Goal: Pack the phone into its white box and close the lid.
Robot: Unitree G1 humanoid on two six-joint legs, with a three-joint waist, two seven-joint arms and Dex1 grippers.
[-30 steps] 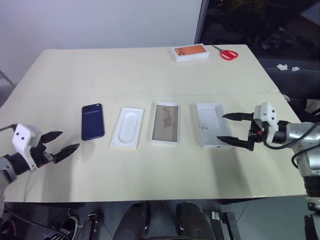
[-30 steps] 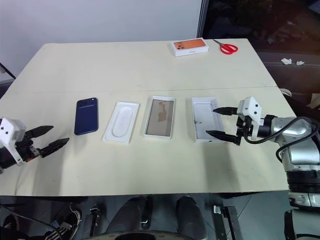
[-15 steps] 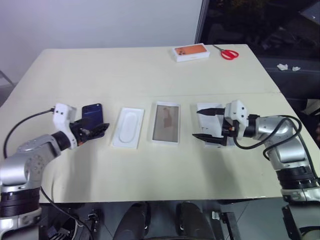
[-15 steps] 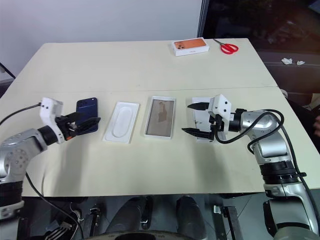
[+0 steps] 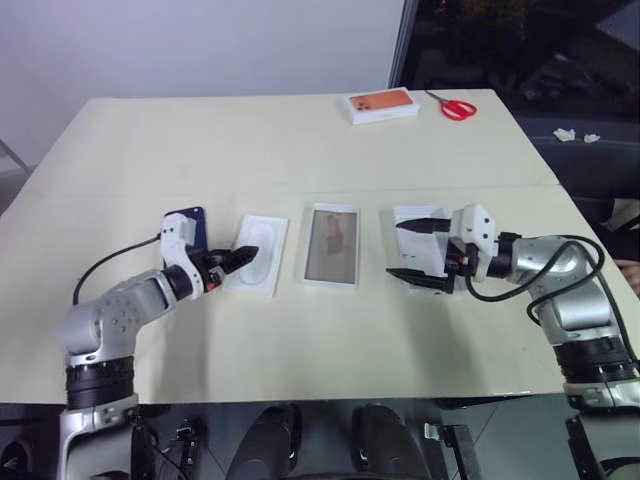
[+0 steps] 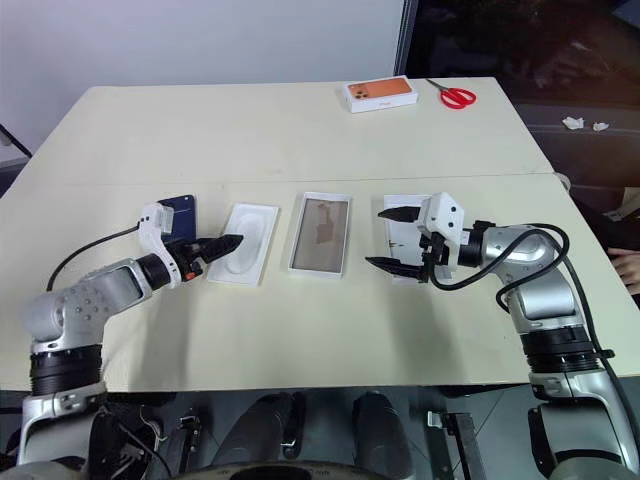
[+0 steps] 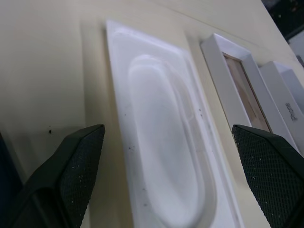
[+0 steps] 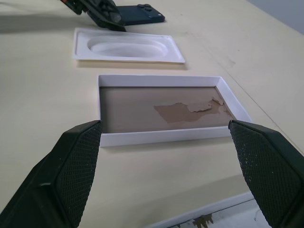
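Insert pickup is the step in hand, by my reading: nothing is packed yet. The phone lies flat on the counter [image 5: 300, 150], at the left end of a row, just beside the white insert [image 5: 256, 256]; then come the box [image 5: 332, 245] and the lid [image 5: 420, 250]. It is slim, dark navy and glossy, with a camera cluster at its far corner, seen in the right wrist view.

Left hand [image 5: 232, 260], fingers wide and holding nothing, reaches across the phone's near end, its tips over the insert's edge. Right hand [image 5: 410, 250], also wide and empty, hovers over the lid, pointing toward the box.

Next, I judge, the left hand must close on the insert's long edges; being thin and slick, it may slip. The box sits open, brownish inside, ready to take the phone.
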